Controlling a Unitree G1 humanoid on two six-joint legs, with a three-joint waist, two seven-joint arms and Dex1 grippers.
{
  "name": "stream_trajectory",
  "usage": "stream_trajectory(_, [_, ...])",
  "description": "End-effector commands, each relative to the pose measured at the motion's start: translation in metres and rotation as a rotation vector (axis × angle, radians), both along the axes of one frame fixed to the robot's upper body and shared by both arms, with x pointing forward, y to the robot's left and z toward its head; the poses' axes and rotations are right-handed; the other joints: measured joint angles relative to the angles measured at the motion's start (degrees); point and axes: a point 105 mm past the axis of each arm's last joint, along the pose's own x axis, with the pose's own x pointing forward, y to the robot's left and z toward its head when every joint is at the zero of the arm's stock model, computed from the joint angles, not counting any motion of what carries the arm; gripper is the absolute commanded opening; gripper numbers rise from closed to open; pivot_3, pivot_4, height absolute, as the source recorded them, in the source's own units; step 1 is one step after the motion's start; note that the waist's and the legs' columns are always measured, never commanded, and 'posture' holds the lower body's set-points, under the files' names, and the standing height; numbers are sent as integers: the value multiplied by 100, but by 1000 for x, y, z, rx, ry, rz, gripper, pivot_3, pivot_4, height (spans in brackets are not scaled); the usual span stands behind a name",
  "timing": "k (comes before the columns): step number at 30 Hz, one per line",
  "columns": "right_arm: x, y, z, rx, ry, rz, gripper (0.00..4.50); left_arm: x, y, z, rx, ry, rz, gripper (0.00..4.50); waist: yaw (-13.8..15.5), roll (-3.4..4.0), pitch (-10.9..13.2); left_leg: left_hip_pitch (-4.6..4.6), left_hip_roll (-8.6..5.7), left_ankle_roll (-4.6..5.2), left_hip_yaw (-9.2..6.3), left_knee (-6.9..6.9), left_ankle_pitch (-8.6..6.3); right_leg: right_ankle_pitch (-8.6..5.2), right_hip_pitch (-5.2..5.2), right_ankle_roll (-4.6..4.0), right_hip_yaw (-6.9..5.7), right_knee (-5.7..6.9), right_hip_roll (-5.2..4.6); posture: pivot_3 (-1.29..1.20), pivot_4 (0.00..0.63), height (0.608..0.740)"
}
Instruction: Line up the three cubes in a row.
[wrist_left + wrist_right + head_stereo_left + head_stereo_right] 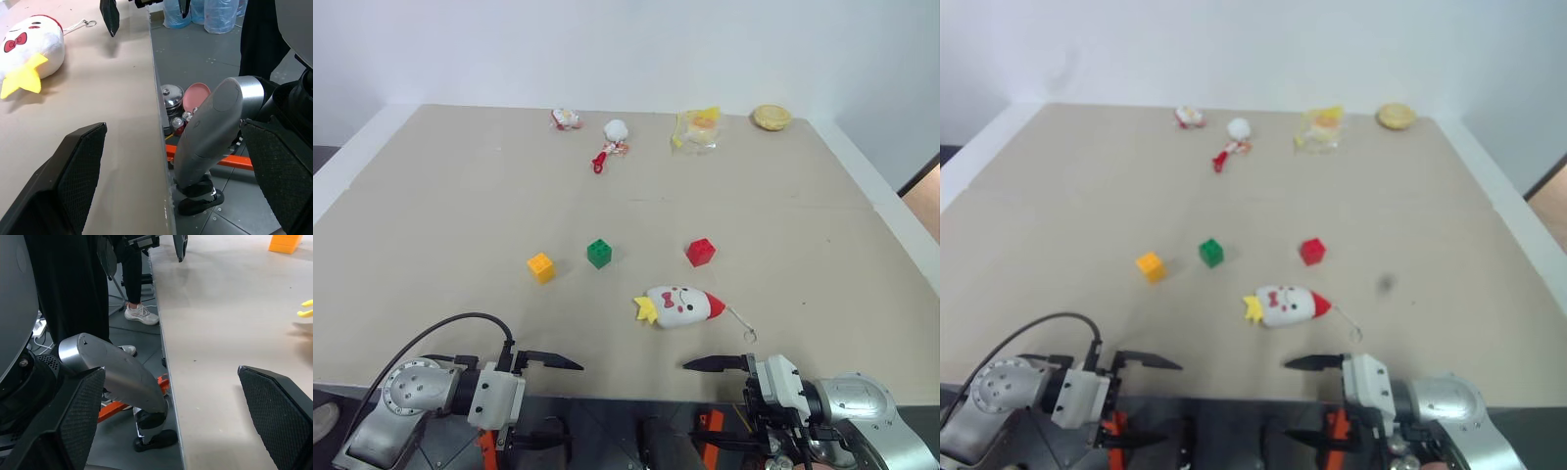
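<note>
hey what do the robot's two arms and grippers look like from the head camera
Both arms are rounded silver-grey metal shells ending in white wrist blocks. Each gripper, left and right, has slim black pointed fingers; the wrist views show textured black pads on them. A black cable loops over the left arm, and orange parts sit beneath both wrists.

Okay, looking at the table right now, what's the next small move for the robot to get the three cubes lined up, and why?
Probably reach the left gripper forward to the yellow-orange cube. Both grippers are open, holding nothing, at the table's near edge. The green cube and red cube sit about level; the yellow-orange one lies slightly nearer, on the left.
</note>
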Motion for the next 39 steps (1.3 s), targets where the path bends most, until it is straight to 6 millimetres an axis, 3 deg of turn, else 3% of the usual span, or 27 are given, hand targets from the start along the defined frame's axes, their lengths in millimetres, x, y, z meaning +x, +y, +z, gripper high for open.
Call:
stream_trajectory(1, [-3, -1, 1, 3, -12, 22, 4500, -8, -2, 2, 2, -39, -81, 4485, 0, 0, 0, 0, 1, 0, -1, -1, -1, 0, 1, 0, -2, 0, 0, 0, 150, 738])
stream_trajectory(12, [-7, -1, 1, -14, -8, 58, 4500, -9, 2, 5, -8, 12, -135, 4485, -1, 0, 0, 20, 1, -1, 1, 8, -3, -1, 21, 0, -2, -1, -6, 0, 150, 738])
stream_trajectory(18, [4, -2, 31, 73, 0, 15, 4500, 21, -1, 34, -118, 36, -7, 4485, 1, 1, 1, 20, 3, 0, 3, 17, -2, -1, 26, -1, -3, 0, -9, 0, 150, 738])
stream_trajectory(22, [36, 2, 76, 159, -68, -75, 4500, 56, -5, 70, -275, 103, 170, 4485, -13, 2, 3, 20, 5, 3, 3, 23, 0, 6, 29, 1, -4, 2, -4, 0, 150, 738])
stream_trajectory(27, [85, -4, 97, 141, -113, -282, 4500, 70, -16, 84, -339, 102, 220, 4485, -10, 0, 2, 23, 2, 6, -3, 28, 2, 22, 34, 9, -6, 3, 4, 0, 150, 738])
stream_trajectory(31, [95, -3, 89, 74, -100, -321, 4500, 75, -25, 87, -376, 104, 236, 4485, 2, 0, 2, 6, -3, 5, -11, 13, -1, 9, 24, 20, -6, 3, 8, 0, 150, 738])
stream_trajectory(39, [98, 3, 39, -113, 79, -311, 4500, 70, -40, 86, -392, 111, 184, 4485, 3, 2, 1, -11, -8, 10, -48, 13, -9, 1, 24, 31, -15, 5, 21, 0, 150, 738])
